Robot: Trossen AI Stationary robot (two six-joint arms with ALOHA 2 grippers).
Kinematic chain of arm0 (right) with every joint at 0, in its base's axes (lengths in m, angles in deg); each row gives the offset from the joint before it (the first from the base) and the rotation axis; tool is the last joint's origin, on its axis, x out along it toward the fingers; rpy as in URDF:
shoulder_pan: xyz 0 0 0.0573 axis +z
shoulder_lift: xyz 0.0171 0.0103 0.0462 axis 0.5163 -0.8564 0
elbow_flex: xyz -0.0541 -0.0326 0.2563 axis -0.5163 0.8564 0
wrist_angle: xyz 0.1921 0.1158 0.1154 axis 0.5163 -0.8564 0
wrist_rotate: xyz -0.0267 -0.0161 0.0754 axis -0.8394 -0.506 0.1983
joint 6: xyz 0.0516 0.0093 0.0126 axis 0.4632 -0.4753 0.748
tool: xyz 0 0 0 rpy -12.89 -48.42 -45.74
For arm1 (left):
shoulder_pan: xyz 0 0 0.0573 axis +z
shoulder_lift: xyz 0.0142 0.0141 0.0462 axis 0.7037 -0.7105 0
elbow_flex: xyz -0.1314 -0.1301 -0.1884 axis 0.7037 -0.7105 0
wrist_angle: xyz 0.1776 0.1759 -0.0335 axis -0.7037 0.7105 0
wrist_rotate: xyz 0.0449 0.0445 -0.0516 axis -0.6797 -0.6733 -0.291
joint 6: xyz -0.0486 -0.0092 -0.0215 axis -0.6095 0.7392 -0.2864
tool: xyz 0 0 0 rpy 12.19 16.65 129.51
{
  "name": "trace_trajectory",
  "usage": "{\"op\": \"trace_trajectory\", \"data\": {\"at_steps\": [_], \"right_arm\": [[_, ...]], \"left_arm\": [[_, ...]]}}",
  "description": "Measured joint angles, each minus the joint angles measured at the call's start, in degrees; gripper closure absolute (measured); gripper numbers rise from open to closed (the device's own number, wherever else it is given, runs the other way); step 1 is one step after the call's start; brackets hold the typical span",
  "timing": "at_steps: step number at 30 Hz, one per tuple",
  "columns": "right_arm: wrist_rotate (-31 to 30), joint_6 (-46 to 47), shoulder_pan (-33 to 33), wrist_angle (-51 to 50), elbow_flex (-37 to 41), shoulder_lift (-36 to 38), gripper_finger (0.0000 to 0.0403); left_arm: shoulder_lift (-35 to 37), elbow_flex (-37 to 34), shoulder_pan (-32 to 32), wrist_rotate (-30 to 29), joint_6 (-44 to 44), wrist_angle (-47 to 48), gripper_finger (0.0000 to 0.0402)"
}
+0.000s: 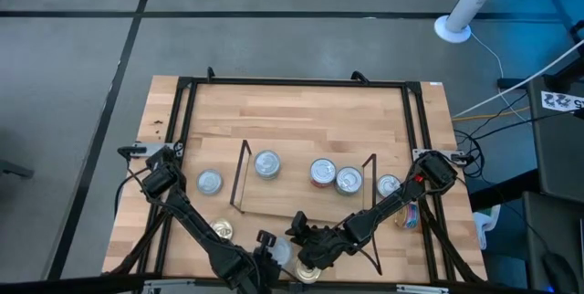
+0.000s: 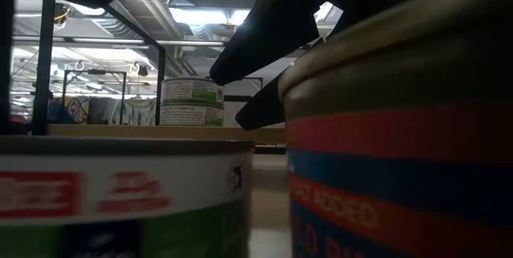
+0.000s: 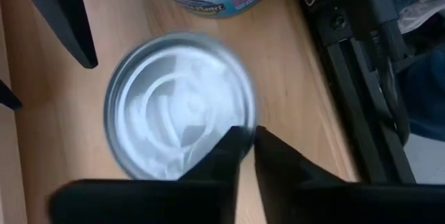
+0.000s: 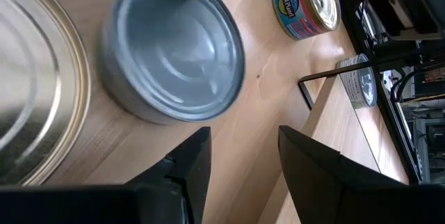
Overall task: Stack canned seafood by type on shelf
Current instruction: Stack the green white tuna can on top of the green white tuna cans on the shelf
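Observation:
A silver-topped tin (image 1: 279,254) (image 3: 174,106) stands on the table near its front edge, in front of the shelf (image 1: 287,195). My left gripper (image 3: 248,139) is shut at this tin's rim. My right gripper (image 4: 240,151) hangs open just beside the tin (image 4: 174,57), touching nothing. A gold-topped tin (image 1: 308,272) (image 4: 31,78) stands next to the silver one. Three silver-topped tins (image 1: 266,163) (image 1: 322,173) (image 1: 349,180) rest on the shelf board. My left gripper has the silver tin by its rim (image 3: 254,116), on the side toward the table's left edge. One finger (image 3: 229,147) is over the lid and the other (image 3: 274,151) outside the wall. They slant down from above. The tin's base is on the table.
More tins stand on the table: one (image 1: 210,182) left of the shelf, one (image 1: 388,185) right of it, and a gold-topped one (image 1: 222,230) near the left arm. Black wire uprights (image 1: 239,175) (image 1: 372,184) close the shelf's ends. A black frame (image 1: 301,82) rings the table.

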Motion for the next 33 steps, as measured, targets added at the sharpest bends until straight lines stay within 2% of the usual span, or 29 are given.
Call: {"op": "trace_trajectory", "data": {"at_steps": [3, 12, 29, 33], "right_arm": [[0.00, 0.00, 0.00, 0.00, 0.00, 0.00, 0.0235], [0.00, 0.00, 0.00, 0.00, 0.00, 0.00, 0.0235], [0.00, -0.52, 0.02, 0.04, 0.00, 0.00, 0.0235], [2.44, -0.55, -0.38, 0.04, 0.00, 0.00, 0.0235]], "left_arm": [[0.00, 0.00, -0.02, -0.06, -0.02, -0.03, 0.0396], [-0.10, 0.32, -0.02, -0.35, -0.92, 0.27, 0.0399], [-0.42, 6.29, 0.00, 0.13, -5.99, 4.00, 0.0401], [-0.28, 7.38, 0.07, -0.23, -5.89, 4.97, 0.0401]]}}
